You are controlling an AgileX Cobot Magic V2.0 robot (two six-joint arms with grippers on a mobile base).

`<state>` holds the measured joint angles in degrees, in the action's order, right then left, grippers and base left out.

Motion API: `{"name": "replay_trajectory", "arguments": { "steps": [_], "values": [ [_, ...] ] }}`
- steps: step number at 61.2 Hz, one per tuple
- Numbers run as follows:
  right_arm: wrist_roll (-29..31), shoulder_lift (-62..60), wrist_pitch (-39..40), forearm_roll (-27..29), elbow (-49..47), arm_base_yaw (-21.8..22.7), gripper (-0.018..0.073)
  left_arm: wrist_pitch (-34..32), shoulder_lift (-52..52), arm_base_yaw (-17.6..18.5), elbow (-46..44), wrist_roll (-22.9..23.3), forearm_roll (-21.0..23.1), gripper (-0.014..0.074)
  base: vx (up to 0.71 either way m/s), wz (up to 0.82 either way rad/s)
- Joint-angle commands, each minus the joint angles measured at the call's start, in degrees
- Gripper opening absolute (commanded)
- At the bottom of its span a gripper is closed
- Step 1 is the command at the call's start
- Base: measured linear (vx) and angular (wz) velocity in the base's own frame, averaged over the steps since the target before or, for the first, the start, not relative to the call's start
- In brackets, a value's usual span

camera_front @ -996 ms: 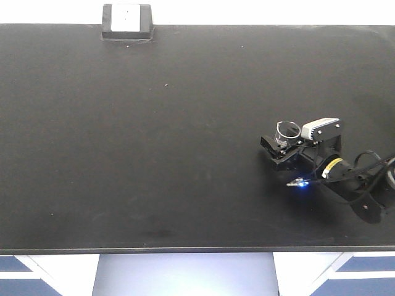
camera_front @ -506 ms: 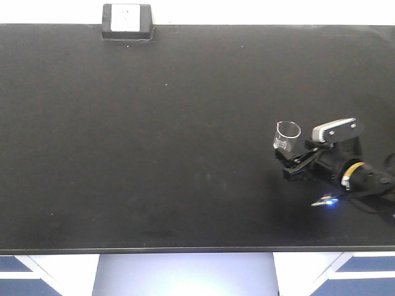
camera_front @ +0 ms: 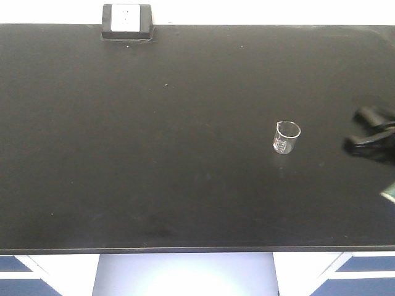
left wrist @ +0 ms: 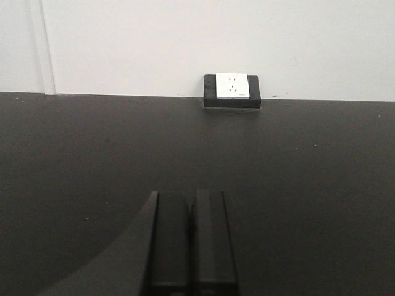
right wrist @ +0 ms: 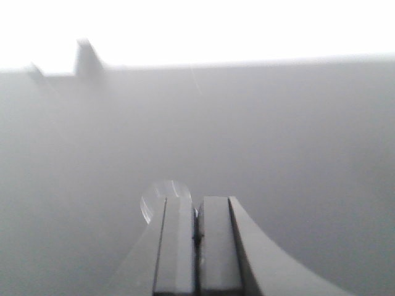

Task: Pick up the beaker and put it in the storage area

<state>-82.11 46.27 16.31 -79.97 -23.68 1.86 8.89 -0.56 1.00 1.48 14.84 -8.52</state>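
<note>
We are looking down on the storage area (camera_front: 154, 154), a wide matte black benchtop, with pale cabinet fronts showing below its near edge. Our right gripper (right wrist: 197, 240) is raised up at the bench's right margin, blurred in the overhead view, its jaws pressed together and holding nothing. The beaker (camera_front: 286, 137) is standing upright and free on the benchtop, well apart from that gripper toward the bench's middle. Our left gripper (left wrist: 190, 240) is hovering with jaws closed and empty, pointing at the socket box (left wrist: 232, 91), which is sitting far ahead at the back edge against a white wall.
</note>
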Motion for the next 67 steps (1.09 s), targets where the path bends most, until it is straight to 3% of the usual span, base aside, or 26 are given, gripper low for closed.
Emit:
{"name": "replay_trajectory", "arguments": {
  "steps": [1, 3, 8, 67],
  "values": [
    [-17.98, -7.3, 4.56, -19.38, -1.33, 0.16, -0.0003, -4.85, -0.96, 0.44, 1.25, 0.33, 0.3, -0.0008, 0.0, 0.0],
    [-21.62, -8.77, 5.52, -22.46, -1.33, 0.16, -0.0004, -4.85, -0.96, 0.44, 1.25, 0.33, 0.3, -0.0008, 0.0, 0.0],
    [-24.94, -11.92, 5.84, -22.33, -0.83, 0.35, -0.0003, -4.85, -0.96, 0.44, 1.25, 0.33, 0.3, -0.0008, 0.0, 0.0],
    [-24.82, -14.08, 5.85, -22.33, -0.83, 0.35, -0.0001, -4.85, -0.96, 0.44, 1.25, 0.33, 0.3, -0.0008, 0.0, 0.0]
  ]
}}
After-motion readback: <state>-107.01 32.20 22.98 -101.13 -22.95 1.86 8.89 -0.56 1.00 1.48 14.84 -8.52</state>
